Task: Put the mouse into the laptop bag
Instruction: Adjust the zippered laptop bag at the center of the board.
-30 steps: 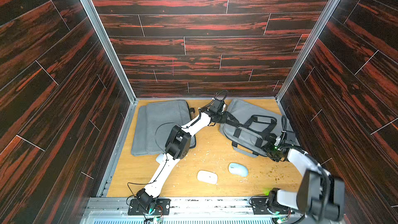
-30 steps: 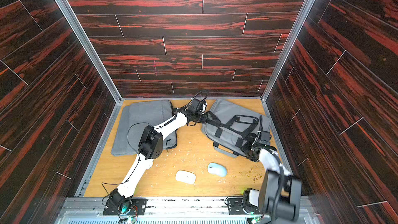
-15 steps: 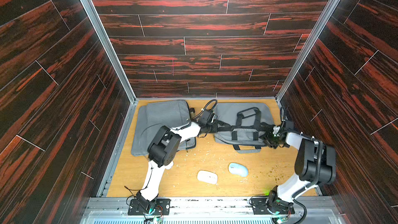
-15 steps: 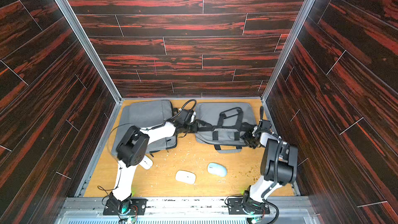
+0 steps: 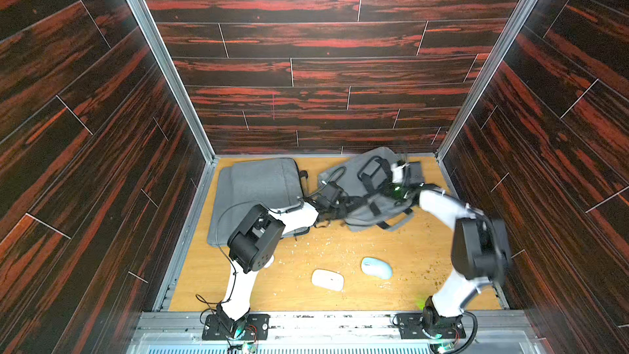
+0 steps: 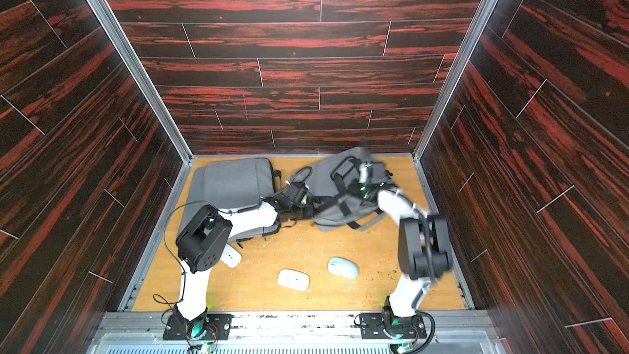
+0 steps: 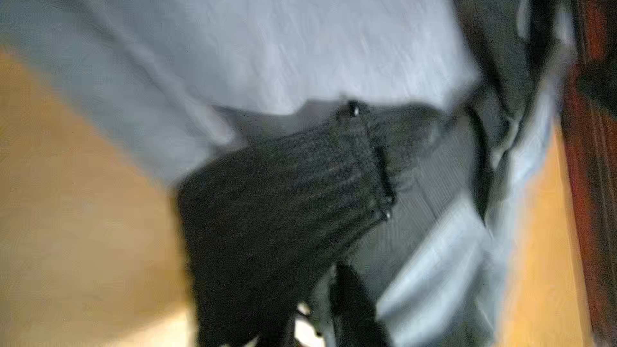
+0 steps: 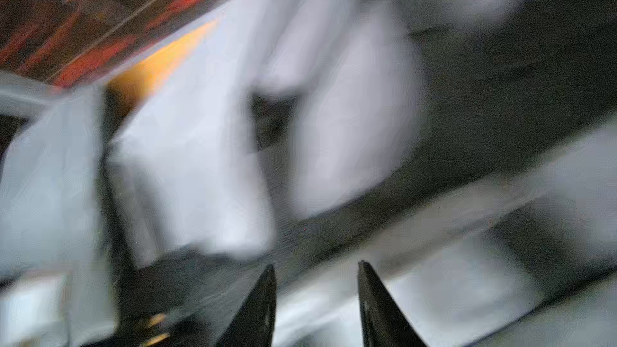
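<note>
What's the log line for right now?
left gripper: at bag, grip unclear | right gripper: at bag, grip unclear | mice: three on table

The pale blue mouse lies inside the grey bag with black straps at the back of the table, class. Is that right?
Not right. The pale blue mouse lies out on the bare table, beside a white mouse, not inside the grey bag with black straps at the back. Both top views show it.
</note>
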`<state>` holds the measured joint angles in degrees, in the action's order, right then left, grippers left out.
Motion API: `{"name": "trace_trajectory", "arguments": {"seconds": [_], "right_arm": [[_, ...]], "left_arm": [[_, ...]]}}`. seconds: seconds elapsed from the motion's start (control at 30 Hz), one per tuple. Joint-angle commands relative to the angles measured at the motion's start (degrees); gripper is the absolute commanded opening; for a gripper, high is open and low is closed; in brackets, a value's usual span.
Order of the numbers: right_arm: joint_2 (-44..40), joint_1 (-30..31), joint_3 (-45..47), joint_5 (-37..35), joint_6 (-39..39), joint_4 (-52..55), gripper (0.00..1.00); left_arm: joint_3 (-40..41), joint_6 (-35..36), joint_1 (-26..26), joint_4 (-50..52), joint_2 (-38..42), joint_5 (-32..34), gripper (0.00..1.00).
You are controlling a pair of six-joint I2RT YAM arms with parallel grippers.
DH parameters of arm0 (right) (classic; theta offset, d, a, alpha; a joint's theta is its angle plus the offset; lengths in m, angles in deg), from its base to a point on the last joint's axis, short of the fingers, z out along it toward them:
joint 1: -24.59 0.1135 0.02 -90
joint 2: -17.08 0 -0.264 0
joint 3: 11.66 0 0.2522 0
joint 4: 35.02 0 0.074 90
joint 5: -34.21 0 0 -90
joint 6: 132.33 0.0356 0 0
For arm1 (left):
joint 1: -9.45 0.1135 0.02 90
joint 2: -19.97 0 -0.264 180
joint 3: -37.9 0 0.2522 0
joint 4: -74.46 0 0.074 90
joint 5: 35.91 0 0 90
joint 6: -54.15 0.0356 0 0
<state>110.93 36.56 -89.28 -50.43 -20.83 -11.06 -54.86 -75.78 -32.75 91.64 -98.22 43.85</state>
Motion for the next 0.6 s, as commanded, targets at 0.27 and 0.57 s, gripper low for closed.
{"name": "trace_trajectory", "arguments": {"seconds": [0.27, 0.57], "right_arm": [[-27.99, 8.87, 21.58, -8.08, 3.22, 2.31, 0.10], [-30.93, 25.06, 28.09, -18.89, 11.81, 6.31, 0.10]], "left_arm": [[-0.35, 0.37, -2.55, 5.40, 10.61, -9.10, 0.54], [2.61, 1.25, 2.99, 10.94, 13.91, -2.42, 0.59]]}}
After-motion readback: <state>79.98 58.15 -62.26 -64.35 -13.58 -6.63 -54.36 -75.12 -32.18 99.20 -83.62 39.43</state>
